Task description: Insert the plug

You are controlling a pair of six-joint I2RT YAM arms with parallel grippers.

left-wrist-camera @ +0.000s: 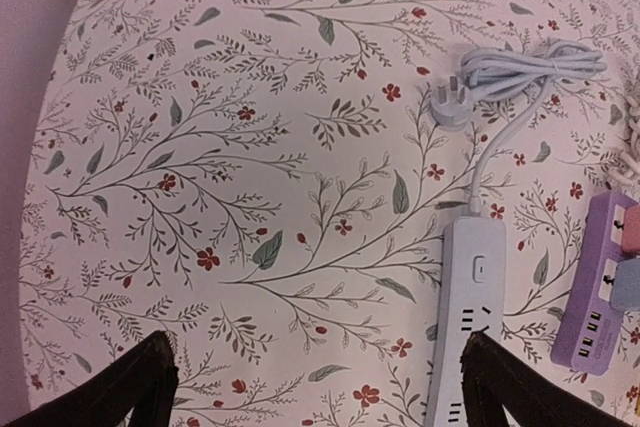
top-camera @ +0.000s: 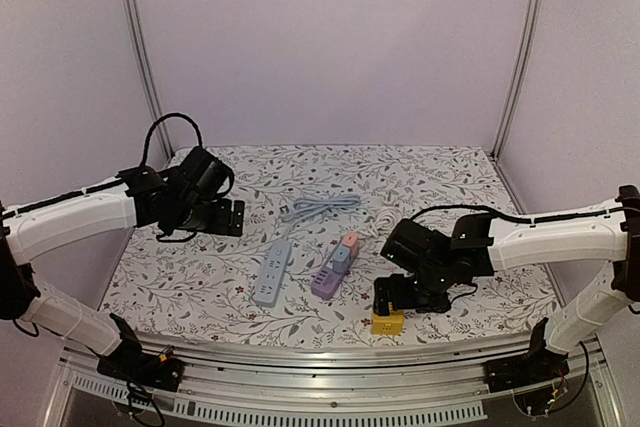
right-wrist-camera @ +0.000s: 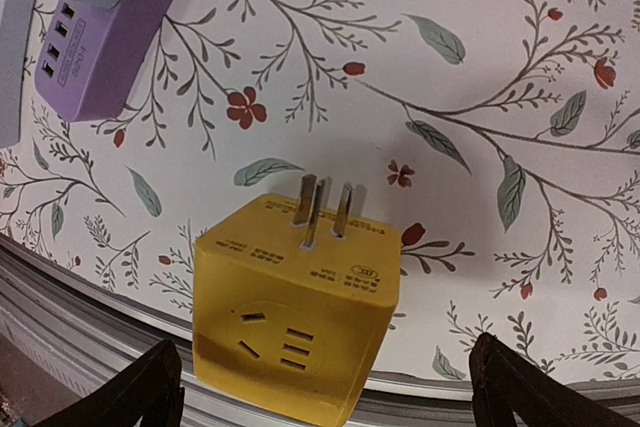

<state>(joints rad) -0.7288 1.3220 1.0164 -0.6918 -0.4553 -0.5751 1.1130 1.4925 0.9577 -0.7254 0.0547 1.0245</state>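
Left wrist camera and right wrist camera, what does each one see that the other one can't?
Only the left wrist camera shows the coiled cable with its plug. Only the right wrist camera shows the yellow cube adapter, prongs pointing up, near the table's metal edge. Both show the purple power strip and the flowery tablecloth.

You're looking at a floral tablecloth: white ground, grey-green leaves, small red flowers. Pale lilac walls close in the back and both sides. Left metal post and right metal post stand at the back corners. An aluminium rail runs along the near edge.
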